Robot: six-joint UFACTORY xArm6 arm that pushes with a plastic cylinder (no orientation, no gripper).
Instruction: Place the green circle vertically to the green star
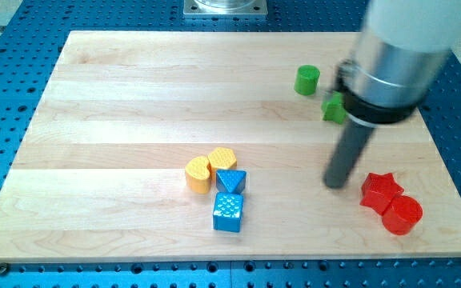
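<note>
The green circle (307, 80) stands near the view's top right on the wooden board (134, 96). The green star (334, 110) lies just below and right of it, partly hidden behind the arm's body. My tip (337, 184) rests on the board well below both green blocks, to the left of the red star (379, 190). It touches no block.
A red cylinder (402, 214) sits against the red star at the lower right. Near the middle bottom lie a yellow block (198, 174), a yellow heart-like block (223, 159), a blue triangle (231, 180) and a blue cube (228, 212), clustered together.
</note>
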